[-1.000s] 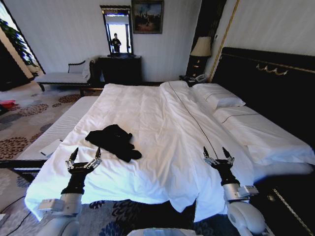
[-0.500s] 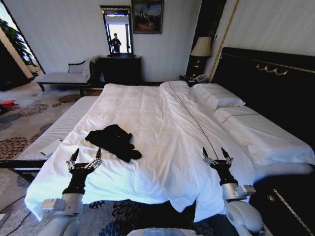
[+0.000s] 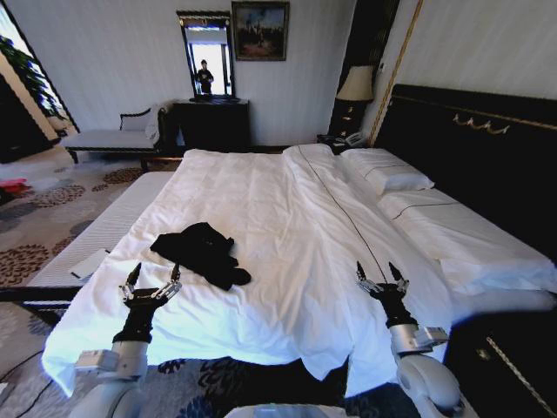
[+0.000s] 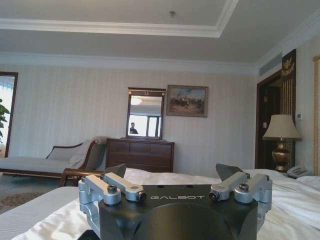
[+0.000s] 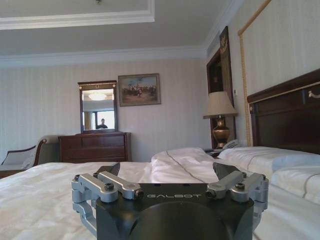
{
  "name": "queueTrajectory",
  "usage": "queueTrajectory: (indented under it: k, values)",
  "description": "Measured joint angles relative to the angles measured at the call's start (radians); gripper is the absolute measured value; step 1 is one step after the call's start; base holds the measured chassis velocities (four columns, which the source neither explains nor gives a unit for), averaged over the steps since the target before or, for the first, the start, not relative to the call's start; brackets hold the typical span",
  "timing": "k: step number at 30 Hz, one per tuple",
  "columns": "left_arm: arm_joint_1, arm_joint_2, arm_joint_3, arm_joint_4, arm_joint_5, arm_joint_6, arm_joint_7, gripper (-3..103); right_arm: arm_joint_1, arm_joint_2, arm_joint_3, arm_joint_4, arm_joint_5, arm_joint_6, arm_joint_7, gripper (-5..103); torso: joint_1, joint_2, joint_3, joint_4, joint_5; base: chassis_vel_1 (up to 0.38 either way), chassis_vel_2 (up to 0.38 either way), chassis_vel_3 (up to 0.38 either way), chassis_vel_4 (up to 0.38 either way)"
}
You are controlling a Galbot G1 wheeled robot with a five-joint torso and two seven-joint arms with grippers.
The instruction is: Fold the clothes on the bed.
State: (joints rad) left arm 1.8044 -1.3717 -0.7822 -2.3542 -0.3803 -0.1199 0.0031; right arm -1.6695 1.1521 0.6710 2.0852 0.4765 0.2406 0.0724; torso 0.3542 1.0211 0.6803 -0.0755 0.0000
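The clothes [image 3: 203,252], a crumpled black T-shirt, lie on the white duvet near the front left of the bed [image 3: 287,218]. My left gripper [image 3: 151,274] is raised open above the bed's front edge, just in front of and slightly left of the shirt, apart from it. Open as well, my right gripper [image 3: 379,273] hangs over the front right part of the duvet, far from the shirt. In the wrist views each gripper's spread fingers [image 4: 112,187] [image 5: 112,186] point across the bed toward the far wall, with nothing between them.
Pillows [image 3: 387,170] lie along the dark headboard [image 3: 474,144] at the right. A bedside lamp [image 3: 356,85], a dark dresser with mirror [image 3: 211,120] and a pale chaise [image 3: 113,135] stand at the far wall. Patterned carpet [image 3: 39,218] lies left of the bed.
The whole head view has shifted slightly, so the camera moved a little. Both grippers stay open and sit marginally lower in the picture; the shirt has not moved.
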Motion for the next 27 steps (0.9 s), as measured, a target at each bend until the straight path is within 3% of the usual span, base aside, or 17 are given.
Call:
queueTrajectory:
  k: [27]
  values:
    - [0.001,-0.003,0.0,0.006,0.005,-0.003,0.0,100,0.016,0.013,-0.015,-0.016,-0.006,0.004,0.001,100,0.0,0.0,0.0,0.0,-0.0001,0.049,0.092,-0.045,-0.097]
